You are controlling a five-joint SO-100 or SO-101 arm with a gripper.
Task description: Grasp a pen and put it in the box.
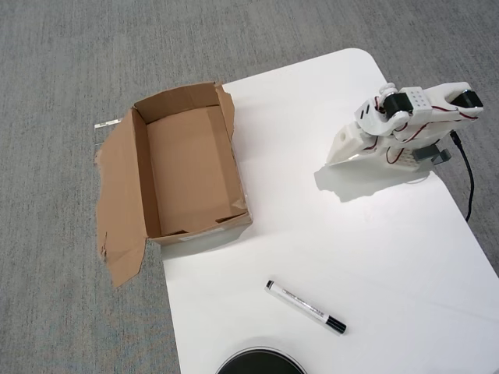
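The pen (pixel 306 307), white with a black cap and black end, lies diagonally on the white table (pixel 374 249) near its front edge. The box (pixel 187 167), brown cardboard and with nothing inside, sits at the table's left edge, its torn flap (pixel 117 210) spread out to the left over the grey carpet. My arm is folded up at the right side of the table. Its white gripper (pixel 337 158) points down and to the left, far from both pen and box. The fingers look closed together with nothing held.
A black round object (pixel 261 362) pokes in at the bottom edge, just below the pen. A black cable (pixel 468 183) runs down the table's right side behind the arm. Grey carpet (pixel 62 78) surrounds the table on the left and top.
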